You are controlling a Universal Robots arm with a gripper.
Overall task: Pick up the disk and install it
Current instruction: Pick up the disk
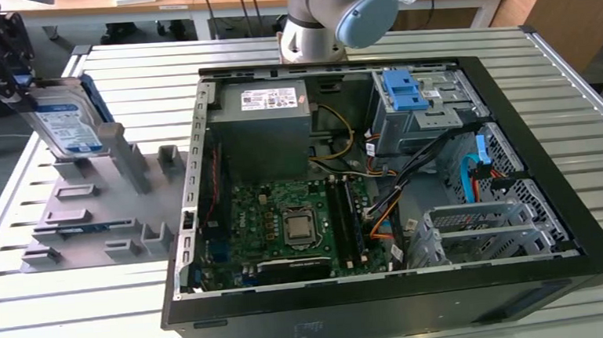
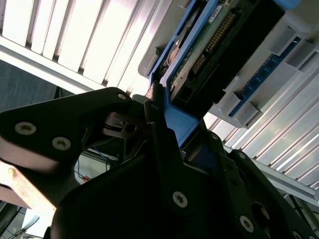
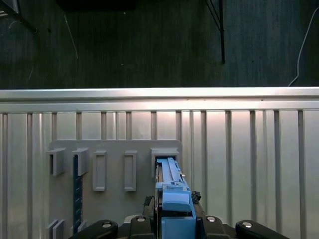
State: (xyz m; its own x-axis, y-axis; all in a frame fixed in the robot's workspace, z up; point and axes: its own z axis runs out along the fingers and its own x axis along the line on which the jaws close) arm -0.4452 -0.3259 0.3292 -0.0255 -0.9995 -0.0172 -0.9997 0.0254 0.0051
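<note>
- The gripper (image 1: 22,76) is at the far end of the exterior view's left, above a grey holder (image 1: 106,220) that lies on the slatted metal table (image 1: 70,324).
- Its fingers (image 2: 162,149) are clenched on the blue frame at the top end of the disk (image 1: 69,124).
- The disk stands on end, leaning a little, with its white-and-blue label facing the exterior view's camera.
- Its lower end is at the slot in the far corner of the holder; whether it rests in the slot or has come clear of it cannot be told.
- In the second wrist view the gripper (image 2: 172,134) has the blue frame between its black fingers, the disk (image 2: 209,40) shows its green circuit side, and the holder (image 2: 284,55) is just beyond it.
- In the first wrist view the disk (image 3: 172,194) runs from the gripper (image 3: 174,226) to a slot in the holder (image 3: 114,149), with the table (image 3: 249,149) beneath.
- The open computer case (image 1: 560,279) lies on the table at the exterior view's right, just beside the holder and well apart from the disk.
- Inside it, a grey power supply (image 1: 268,132) is at the far end, a green circuit board (image 1: 284,225) is nearer, and a metal bay with a blue latch (image 1: 407,92) is at the far right.
</note>
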